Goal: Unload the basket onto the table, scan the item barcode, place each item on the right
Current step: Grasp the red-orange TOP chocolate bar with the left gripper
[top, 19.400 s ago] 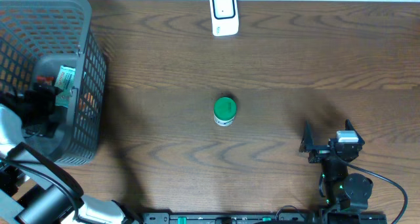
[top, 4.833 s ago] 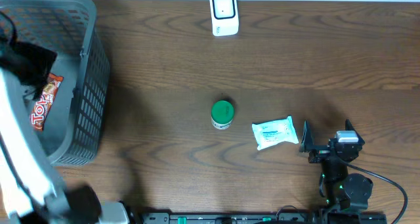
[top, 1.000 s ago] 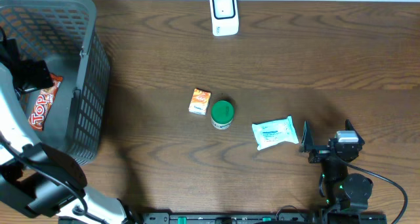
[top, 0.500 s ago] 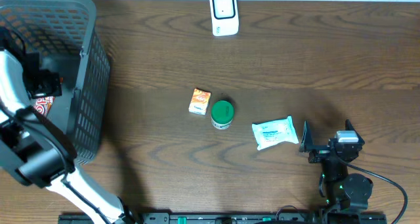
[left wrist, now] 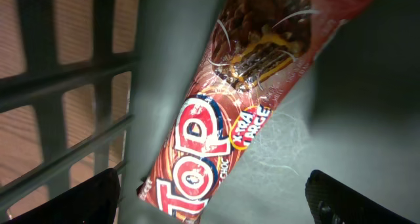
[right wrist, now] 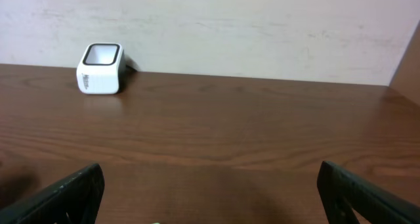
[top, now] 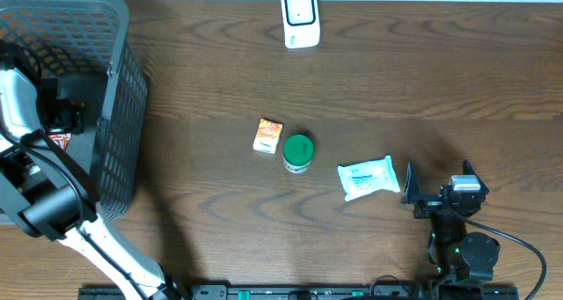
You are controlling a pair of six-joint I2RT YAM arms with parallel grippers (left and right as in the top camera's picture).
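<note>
Chocolate bar (left wrist: pixel 223 138) is what matters here: red wrapper, "TOP" printed big on it, lying flat on the grey floor of the basket (top: pixel 123 54), right up against one of the mesh walls. In the left wrist view it runs diagonally across the frame, logo end at the bottom. The left gripper (left wrist: pixel 220 199) is down inside the basket directly above it, jaws spread wide with one fingertip on each side of the wrapper, and as far as I can see it isn't touching the bar. From overhead you barely see the bar, just a sliver of red and white poking out beside the arm. The basket sits at the far left edge of the table (top: pixel 440 71). Around the middle of the table there's a small orange box (top: pixel 268 135) just beside a green-lidded jar (top: pixel 299 150), and a pack of wipes (top: pixel 367 178) a bit further to the right. The scanner (top: pixel 299 18), a little white unit, stands at the back edge, well away from all of that. The right gripper (right wrist: pixel 211 196) is held up at the near right, just beside the wipes, jaws wide apart, holding nothing.
</note>
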